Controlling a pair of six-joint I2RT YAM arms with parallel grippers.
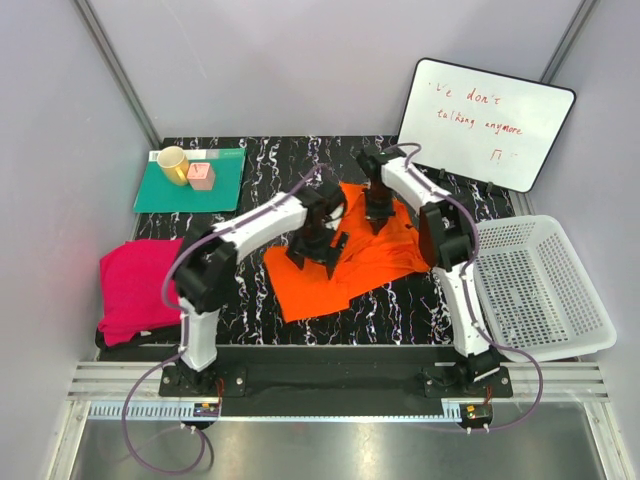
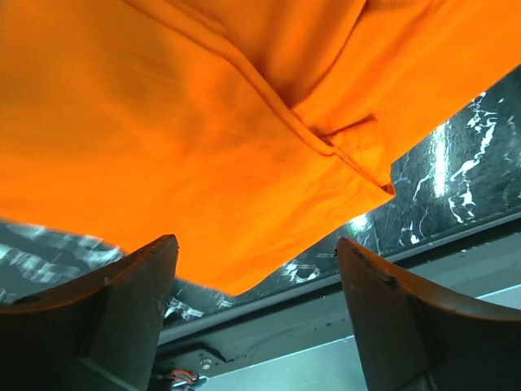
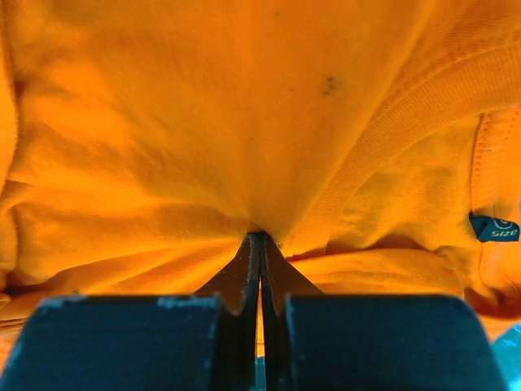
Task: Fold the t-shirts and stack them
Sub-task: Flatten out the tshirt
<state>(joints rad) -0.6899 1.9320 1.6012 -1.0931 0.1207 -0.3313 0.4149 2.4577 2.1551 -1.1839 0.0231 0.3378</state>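
Lying orange t-shirt (image 1: 320, 290); long axis near-left to far-right

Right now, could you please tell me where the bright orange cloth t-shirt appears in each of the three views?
Top external: the bright orange cloth t-shirt lies crumpled mid-table, under both arms.
Left wrist: it fills the upper picture, beyond the open left hand.
Right wrist: it fills nearly the whole picture, pinched in the shut right hand.
Shared landmark: the black white-veined tabletop shows in the top and left wrist views only.
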